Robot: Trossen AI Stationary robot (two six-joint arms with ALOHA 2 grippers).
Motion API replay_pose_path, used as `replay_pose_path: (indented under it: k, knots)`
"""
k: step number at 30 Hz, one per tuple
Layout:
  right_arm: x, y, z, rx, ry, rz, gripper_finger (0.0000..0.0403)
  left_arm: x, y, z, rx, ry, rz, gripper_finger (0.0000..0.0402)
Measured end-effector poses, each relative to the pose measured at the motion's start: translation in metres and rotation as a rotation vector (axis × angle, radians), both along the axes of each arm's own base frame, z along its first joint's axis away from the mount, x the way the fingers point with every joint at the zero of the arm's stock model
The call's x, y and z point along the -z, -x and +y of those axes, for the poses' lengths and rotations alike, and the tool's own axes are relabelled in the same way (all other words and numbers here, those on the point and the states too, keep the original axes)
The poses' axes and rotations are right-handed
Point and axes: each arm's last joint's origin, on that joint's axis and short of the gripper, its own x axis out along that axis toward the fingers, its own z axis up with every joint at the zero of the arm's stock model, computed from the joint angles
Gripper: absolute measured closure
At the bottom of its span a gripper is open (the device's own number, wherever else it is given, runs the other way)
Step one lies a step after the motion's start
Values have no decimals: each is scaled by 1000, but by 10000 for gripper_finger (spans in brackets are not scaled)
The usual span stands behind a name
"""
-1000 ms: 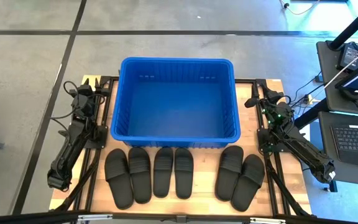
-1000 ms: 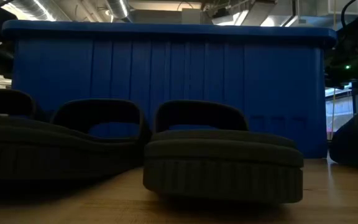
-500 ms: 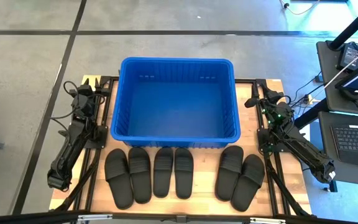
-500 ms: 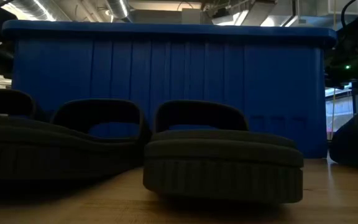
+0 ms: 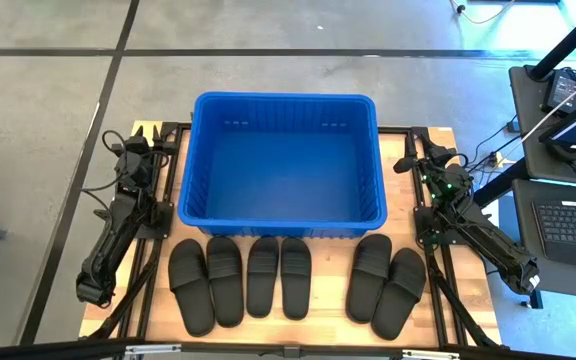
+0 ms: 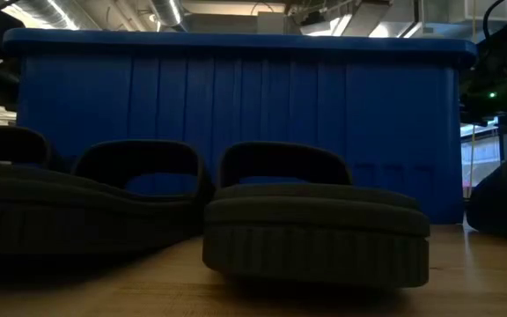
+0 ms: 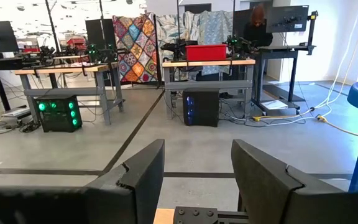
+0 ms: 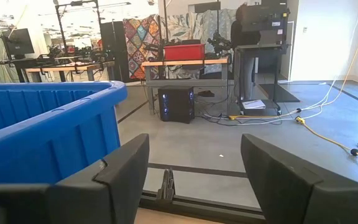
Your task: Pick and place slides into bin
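The blue bin [image 5: 283,98] stands in the middle of the table toward its far edge, and its ribbed wall fills the low view [image 6: 236,114]. Several black slides [image 5: 278,277] lie sole-down in a row on the wood between the bin and the near edge: one pair at the left [image 5: 206,283], one in the middle, one at the right [image 5: 386,283]. My left gripper [image 5: 140,138] is folded back at the bin's left side. My right gripper [image 5: 423,155] is folded back at the bin's right side. Both point level toward the far side and stand open [image 7: 197,180] [image 8: 194,180], with nothing between the fingers.
Black frame rails [image 5: 163,215] run along the table's left and right sides under the arms. A desk with a keyboard [image 5: 573,220] stands off the table's right. A strip of bare wood [image 5: 298,335] lies between the slides and the near edge.
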Motion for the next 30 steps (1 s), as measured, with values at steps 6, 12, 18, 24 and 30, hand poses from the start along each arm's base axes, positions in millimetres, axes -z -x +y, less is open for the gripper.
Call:
replay_pose_path:
  k: [6, 12, 18, 24, 30]
  knots:
    - [0, 0, 0, 0, 0, 0, 147, 0, 0, 0, 0, 0, 0, 220]
    - [0, 0, 0, 0, 1, -1, 147, 0, 0, 0, 0, 0, 0, 220]
    - [0, 0, 0, -2, -6, -22, 147, 0, 0, 0, 0, 0, 0, 220]
    - [-7, -1, 1, -99, -56, -392, 147, 0, 0, 0, -1, 0, 0, 220]
    - [-20, 0, 4, -152, 38, -505, 147, 0, 0, 0, 0, 0, 0, 220]
